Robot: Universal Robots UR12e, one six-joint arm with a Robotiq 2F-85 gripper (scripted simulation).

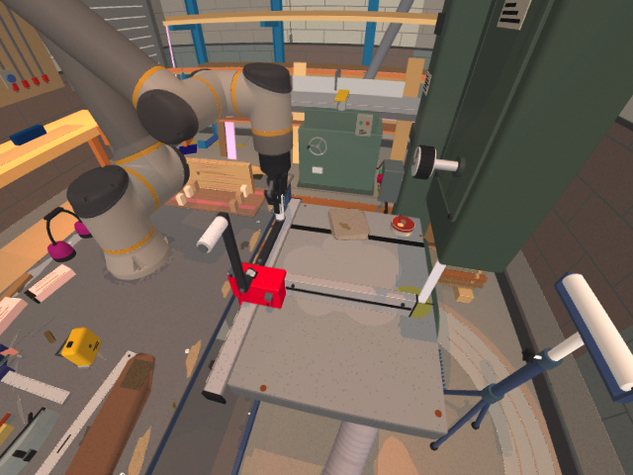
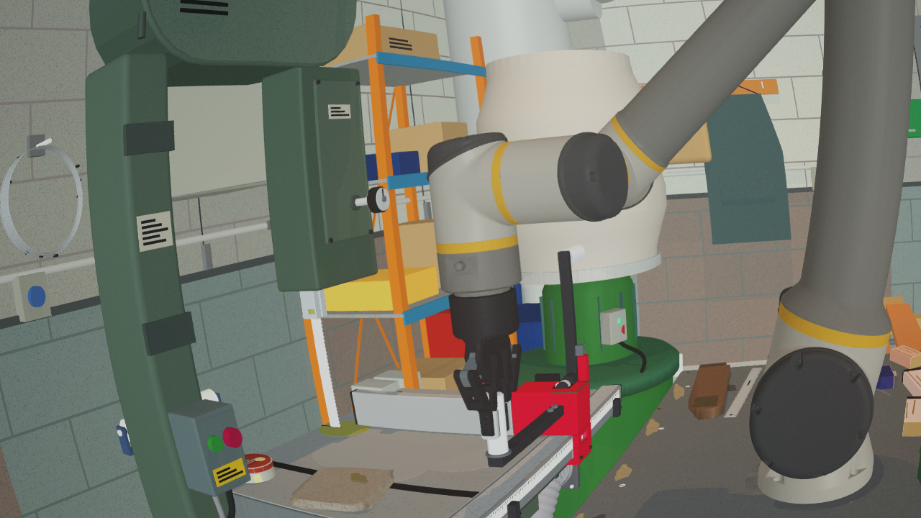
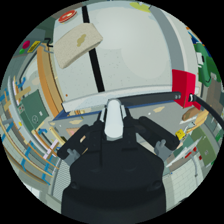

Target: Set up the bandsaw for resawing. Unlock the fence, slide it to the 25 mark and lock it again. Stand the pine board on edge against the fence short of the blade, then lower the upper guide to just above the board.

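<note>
The red fence head (image 1: 258, 286) sits on the front rail, and a black arm runs from it along the rail to a white cylindrical handle (image 3: 113, 119) at the table's far corner. My gripper (image 3: 113, 130) stands upright over that corner, its fingers closed on the white handle (image 1: 279, 213). A second black lever with a white grip (image 1: 213, 232) rises from the fence head. The grey fence bar (image 1: 347, 294) lies across the table (image 1: 337, 327) toward the blade (image 1: 430, 281). No pine board shows on the table. The upper guide shows just below the green housing.
The bandsaw's green upper housing (image 1: 511, 117) overhangs the table's right side, with a knob (image 1: 424, 162) on it. A tan pad (image 1: 348, 223) and a red tape roll (image 1: 402, 223) lie at the table's far edge. A blue roller stand (image 1: 588, 327) stands to the right.
</note>
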